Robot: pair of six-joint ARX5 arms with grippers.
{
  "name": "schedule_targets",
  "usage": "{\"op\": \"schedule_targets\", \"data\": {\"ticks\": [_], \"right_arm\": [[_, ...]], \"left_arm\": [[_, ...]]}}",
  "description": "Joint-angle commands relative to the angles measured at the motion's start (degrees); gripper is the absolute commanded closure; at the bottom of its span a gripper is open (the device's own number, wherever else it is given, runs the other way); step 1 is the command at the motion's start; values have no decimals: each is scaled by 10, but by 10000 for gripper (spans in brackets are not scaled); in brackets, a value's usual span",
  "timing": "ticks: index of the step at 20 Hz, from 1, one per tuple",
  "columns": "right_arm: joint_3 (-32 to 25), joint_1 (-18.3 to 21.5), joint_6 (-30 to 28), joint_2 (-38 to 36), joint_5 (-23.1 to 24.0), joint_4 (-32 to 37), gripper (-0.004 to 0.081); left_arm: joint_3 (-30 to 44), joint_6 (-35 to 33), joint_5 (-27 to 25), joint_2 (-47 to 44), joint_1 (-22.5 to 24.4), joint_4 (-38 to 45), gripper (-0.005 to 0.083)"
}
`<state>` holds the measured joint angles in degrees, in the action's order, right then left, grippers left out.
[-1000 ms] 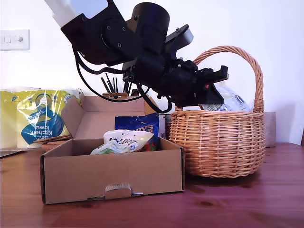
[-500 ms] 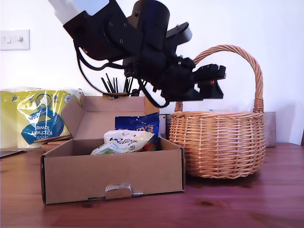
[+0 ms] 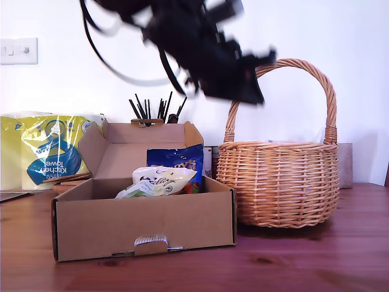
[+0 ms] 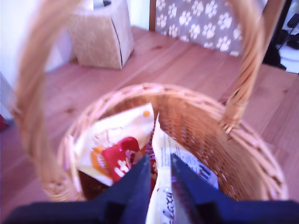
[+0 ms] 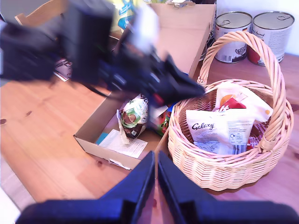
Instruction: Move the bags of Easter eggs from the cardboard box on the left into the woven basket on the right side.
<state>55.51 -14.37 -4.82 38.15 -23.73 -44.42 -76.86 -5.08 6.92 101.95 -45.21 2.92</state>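
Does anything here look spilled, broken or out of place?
Nothing stands out. Two egg bags lie inside the upright woven basket, more sit in the open cardboard box, and nothing has spilled onto the table.

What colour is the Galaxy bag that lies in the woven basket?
Pale cream with dark lettering; the Galaxy bag in the woven basket shows best in the second wrist view.

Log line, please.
my first gripper: empty above woven basket | Galaxy bag, Reese's bag: in basket | cardboard box: holds blue bag, pale bag
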Motion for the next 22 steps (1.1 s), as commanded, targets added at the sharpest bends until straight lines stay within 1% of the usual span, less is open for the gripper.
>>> {"op": "schedule_targets", "data": {"ticks": [1,3,5,9,11,13,16,19,22], "right_arm": [[5,-2,-3,-14,4,11,782],[5,-2,-3,-27,7,16,782],[4,-2,-3,-45,28,17,782],[-7,-2,-2,-82,36,19,782],[-16,-2,-1,-95,36,19,782],[-28,-2,-1,-100,36,19,782],[-42,-2,-1,-100,34,17,782],[-48,-2,-2,-100,32,18,782],[-48,-2,-2,-100,32,19,782]], "left_arm": [[1,-3,2,-24,4,-37,795],[2,-4,3,-47,5,-103,795],[8,-10,4,-59,5,-142,795],[22,-10,24,-80,5,-169,795],[40,-10,28,-98,5,-161,795],[72,-9,27,-126,14,-149,795],[133,-5,27,-179,46,-146,795],[195,-4,27,-239,103,-146,795],[238,-41,30,-283,163,-160,795]]}}
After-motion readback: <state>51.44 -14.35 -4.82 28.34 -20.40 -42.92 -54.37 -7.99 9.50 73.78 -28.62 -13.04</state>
